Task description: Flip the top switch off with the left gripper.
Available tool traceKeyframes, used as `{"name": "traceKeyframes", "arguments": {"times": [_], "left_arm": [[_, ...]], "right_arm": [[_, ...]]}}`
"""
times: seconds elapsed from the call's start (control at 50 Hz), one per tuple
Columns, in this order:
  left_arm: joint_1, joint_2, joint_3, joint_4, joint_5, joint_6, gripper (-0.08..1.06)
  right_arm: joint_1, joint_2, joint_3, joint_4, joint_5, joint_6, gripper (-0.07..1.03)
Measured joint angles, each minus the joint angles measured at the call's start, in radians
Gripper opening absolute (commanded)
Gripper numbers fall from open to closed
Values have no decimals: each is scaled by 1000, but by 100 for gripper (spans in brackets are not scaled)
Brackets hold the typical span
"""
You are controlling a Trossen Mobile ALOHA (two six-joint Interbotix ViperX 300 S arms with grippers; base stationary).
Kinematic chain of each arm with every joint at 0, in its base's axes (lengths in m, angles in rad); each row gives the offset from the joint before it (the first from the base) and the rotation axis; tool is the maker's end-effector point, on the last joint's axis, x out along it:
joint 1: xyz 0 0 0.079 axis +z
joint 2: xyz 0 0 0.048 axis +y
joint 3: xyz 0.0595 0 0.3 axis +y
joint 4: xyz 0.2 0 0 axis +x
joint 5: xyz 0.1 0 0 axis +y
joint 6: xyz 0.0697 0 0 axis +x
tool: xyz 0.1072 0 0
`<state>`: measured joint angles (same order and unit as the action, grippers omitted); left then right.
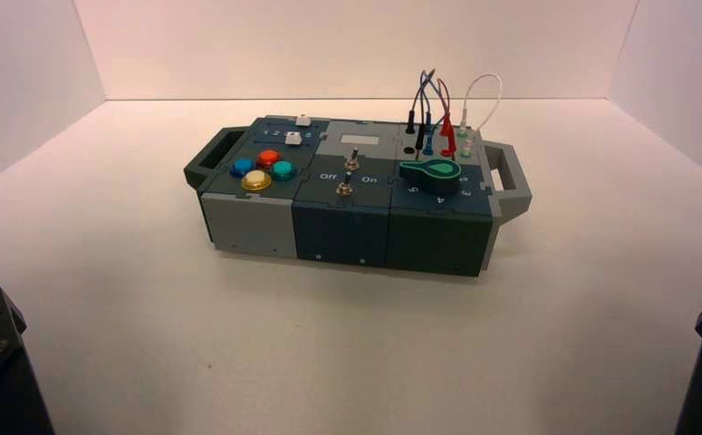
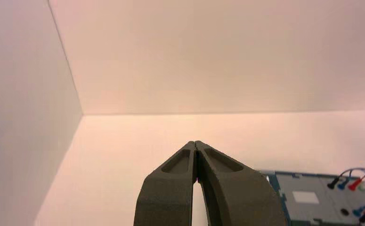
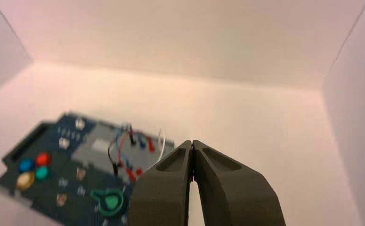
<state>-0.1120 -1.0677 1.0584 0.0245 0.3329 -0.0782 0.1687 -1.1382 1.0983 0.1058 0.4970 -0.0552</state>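
As to the top switch (image 1: 352, 161): tiny, metallic, with a slim silver lever rising from a silvery collar. Sits in the middle column of the box (image 1: 340, 233), in the dark section, on the far side of its like toggle. As to the left hand (image 2: 194, 142): black, with two tapering, pointed fingers pressed together, tips meeting. Waits to the left of the box, well apart from the switch.

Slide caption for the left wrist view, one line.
Left gripper, fingers closed together, with part of the control box and its wires beyond.
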Motion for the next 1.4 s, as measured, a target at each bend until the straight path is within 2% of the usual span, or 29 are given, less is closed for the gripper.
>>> {"name": "traceKeyframes", "arguments": {"times": [0.14,0.18,0.2,0.28,0.38,0.48,0.6,0.76,0.92,1.2,1.4], "left_arm": [[-20,71,-18,-12,31,0,-3],[-20,72,-20,-12,31,0,-3],[-46,104,-29,-15,43,0,-3],[-81,135,-40,-15,63,-2,-3],[-156,189,-60,-17,97,-2,-3],[-244,284,-78,-20,137,-6,-3],[-314,385,-114,-20,173,-9,-3],[-318,411,-137,-20,178,-11,-3],[-337,436,-158,-25,178,-18,-3],[-405,572,-196,-49,178,-35,-3],[-416,603,-199,-51,161,-52,-3]], "right_arm": [[0,130,-31,44,43,-2,-2],[0,133,-29,44,44,-2,-2],[3,181,-37,52,58,-2,-2],[6,224,-46,63,81,0,-2],[18,275,-55,71,104,0,-2],[46,337,-64,81,121,0,-2],[106,446,-92,110,138,0,-2],[124,548,-117,143,137,0,-2],[126,643,-141,146,130,2,-2],[127,842,-209,147,98,3,-2],[124,974,-258,147,78,3,-2]]}}
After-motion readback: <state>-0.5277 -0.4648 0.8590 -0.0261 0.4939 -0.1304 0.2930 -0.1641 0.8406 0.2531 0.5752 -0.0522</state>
